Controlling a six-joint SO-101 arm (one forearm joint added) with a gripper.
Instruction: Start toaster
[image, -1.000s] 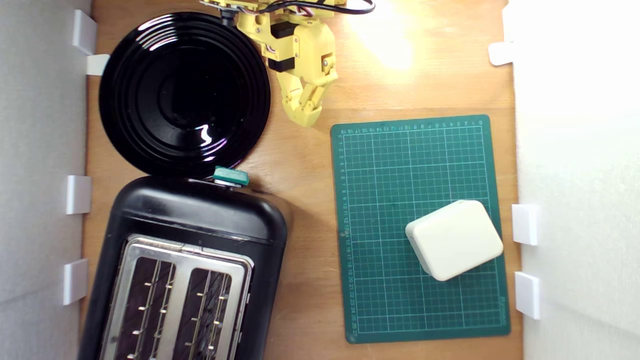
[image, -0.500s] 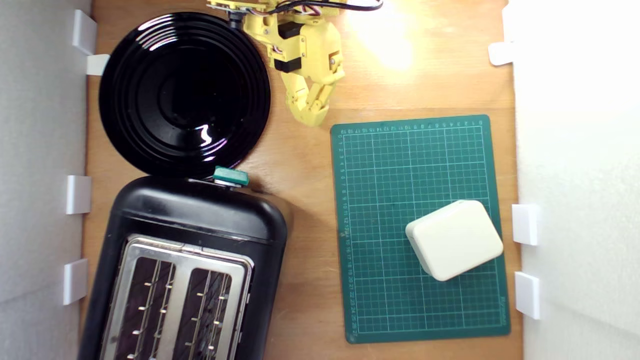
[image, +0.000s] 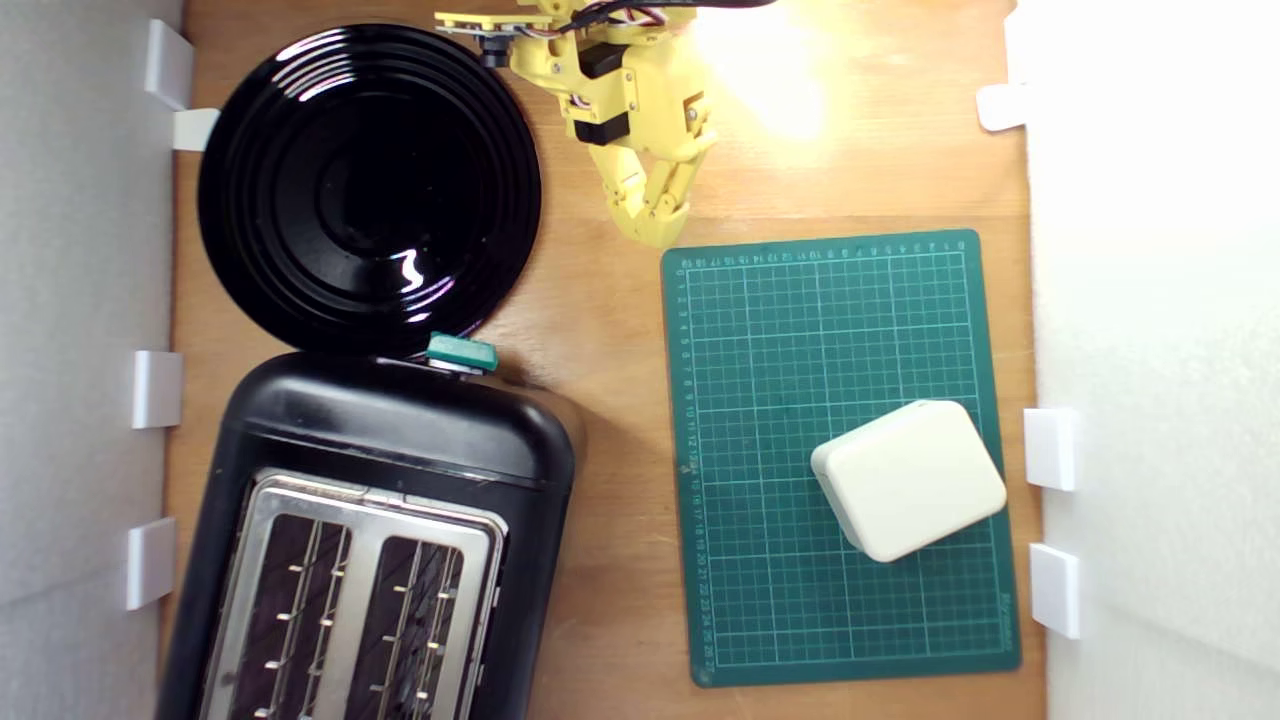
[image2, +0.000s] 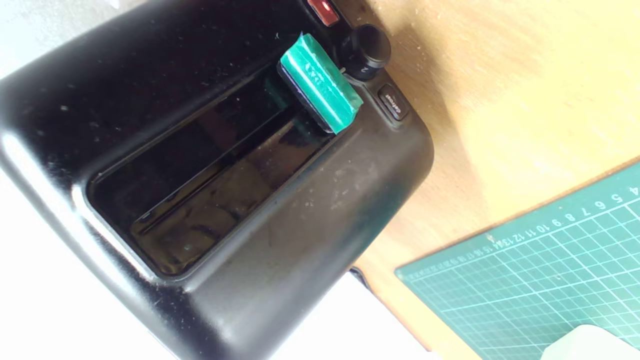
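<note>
The black toaster (image: 400, 430) with its silver slotted top fills the lower left of the exterior view. Its teal-green lever (image: 462, 352) sticks out of the end that faces the plate. In the wrist view the toaster's (image2: 250, 240) end face shows close up, with the green lever (image2: 321, 89) at one end of its long recess. My yellow gripper (image: 655, 225) hangs at the top middle of the exterior view, fingers together and holding nothing. It is well away from the lever and just above the green mat's corner. The wrist view shows none of the gripper.
A round black plate (image: 370, 190) lies left of the arm and above the toaster in the exterior view, touching the lever end. A green cutting mat (image: 800, 330) with a cream rounded box (image: 908, 478) lies on the exterior view's right. A knob (image2: 367, 50) and red button (image2: 324, 10) sit beside the lever. White walls close both sides.
The gripper has swung toward the exterior view's right, from beside the plate's rim to the green mat's top corner. Toaster, lever, plate and box have not moved.
</note>
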